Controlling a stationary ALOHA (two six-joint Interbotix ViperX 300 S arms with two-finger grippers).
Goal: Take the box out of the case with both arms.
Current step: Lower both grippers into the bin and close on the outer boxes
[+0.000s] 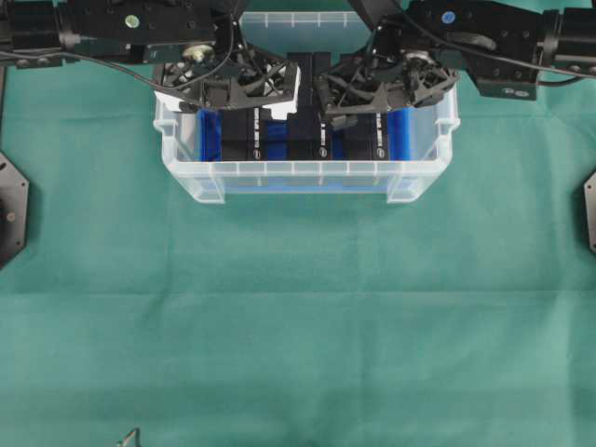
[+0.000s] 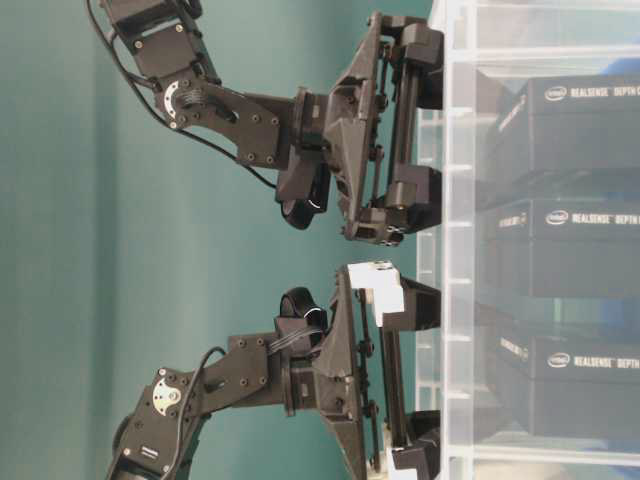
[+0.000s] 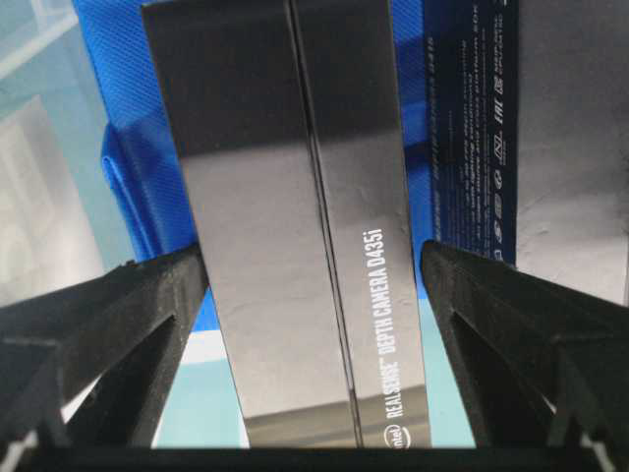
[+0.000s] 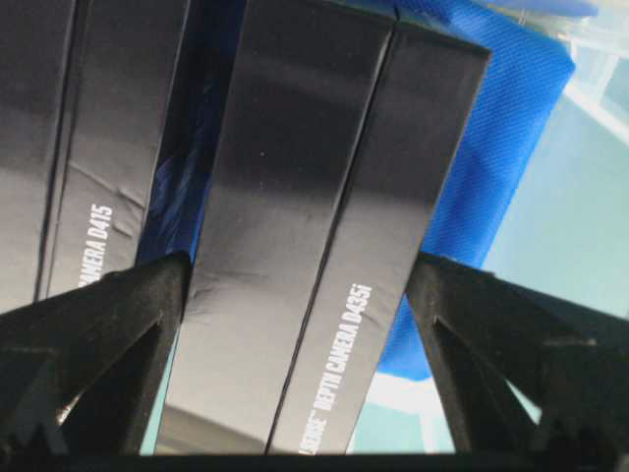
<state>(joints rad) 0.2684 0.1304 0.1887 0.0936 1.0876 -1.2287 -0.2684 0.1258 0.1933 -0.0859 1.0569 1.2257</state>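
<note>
The case point(image 1: 307, 173) is a clear bin with a blue liner point(image 3: 138, 147), and three black boxes stand on edge in it. My left gripper point(image 3: 313, 265) is open and lowered into the case. It straddles the left box point(image 3: 295, 226), with one finger point(image 3: 147, 305) at that box's edge and the other finger point(image 3: 491, 305) just clear of it. My right gripper point(image 4: 298, 270) is open too and straddles the right box point(image 4: 305, 226), its fingertips close against both sides. From overhead, the left gripper point(image 1: 235, 93) and right gripper point(image 1: 384, 93) hang side by side over the case.
A third black box point(image 1: 303, 140) stands between the two straddled ones, close to both grippers' inner fingers. The case wall point(image 2: 455, 250) rises around the grippers. Green cloth point(image 1: 298, 326) covers the table in front of the case. Arm bases sit at the left point(image 1: 9, 209) and right edges.
</note>
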